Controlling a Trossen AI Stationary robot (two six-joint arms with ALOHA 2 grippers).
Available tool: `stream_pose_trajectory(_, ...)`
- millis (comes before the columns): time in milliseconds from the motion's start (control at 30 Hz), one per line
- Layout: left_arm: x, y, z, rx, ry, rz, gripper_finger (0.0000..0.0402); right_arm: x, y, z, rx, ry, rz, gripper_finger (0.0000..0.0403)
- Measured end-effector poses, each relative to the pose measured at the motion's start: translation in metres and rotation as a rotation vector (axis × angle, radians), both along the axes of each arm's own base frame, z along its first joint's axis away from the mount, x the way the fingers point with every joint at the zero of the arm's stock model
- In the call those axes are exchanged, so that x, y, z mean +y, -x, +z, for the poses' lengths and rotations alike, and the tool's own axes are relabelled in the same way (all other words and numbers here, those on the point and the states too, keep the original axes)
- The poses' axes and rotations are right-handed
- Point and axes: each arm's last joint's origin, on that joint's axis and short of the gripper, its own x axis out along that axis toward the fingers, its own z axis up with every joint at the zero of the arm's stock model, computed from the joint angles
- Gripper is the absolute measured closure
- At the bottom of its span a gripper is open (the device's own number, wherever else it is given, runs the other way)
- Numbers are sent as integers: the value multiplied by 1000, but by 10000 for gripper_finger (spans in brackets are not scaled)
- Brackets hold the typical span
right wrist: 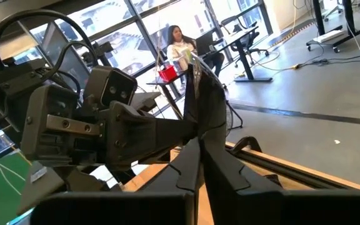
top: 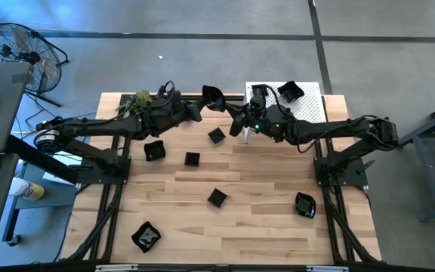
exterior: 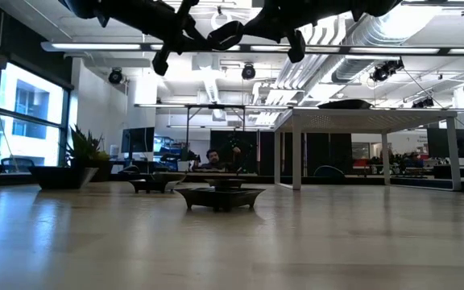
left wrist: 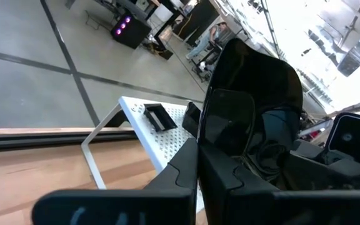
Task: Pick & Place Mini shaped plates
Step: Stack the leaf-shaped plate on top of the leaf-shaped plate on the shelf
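Left gripper (top: 202,111) is clamping a black plate (top: 213,97) mid-air, edge pointing at the right gripper (top: 236,121), which is pinching the plate's opposite edge.

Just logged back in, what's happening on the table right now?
Both arms are raised together over the far middle of the table. The left gripper holds a black plate in the air, and the right gripper is closed on the same plate from the other side, like a handover. One plate sits on the white perforated stand; six more lie loose on the wooden table.
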Motion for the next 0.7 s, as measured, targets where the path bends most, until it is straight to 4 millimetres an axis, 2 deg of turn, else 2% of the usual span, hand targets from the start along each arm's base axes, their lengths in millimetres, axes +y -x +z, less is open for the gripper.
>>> stream_pose_trajectory(267, -3, -1, -1, 13, 3, -95, 370, -2, 0, 0, 1, 1, -7, 392)
stream_pose_trajectory(533, -4, -2, -2, 31, -13, -165, 291, -5, 2, 1, 9, 9, -16, 392)
stream_pose_trajectory(700, -7, 7, 5, 72, -66, -174, 251, -10, 15, 11, 34, 36, -55, 392)
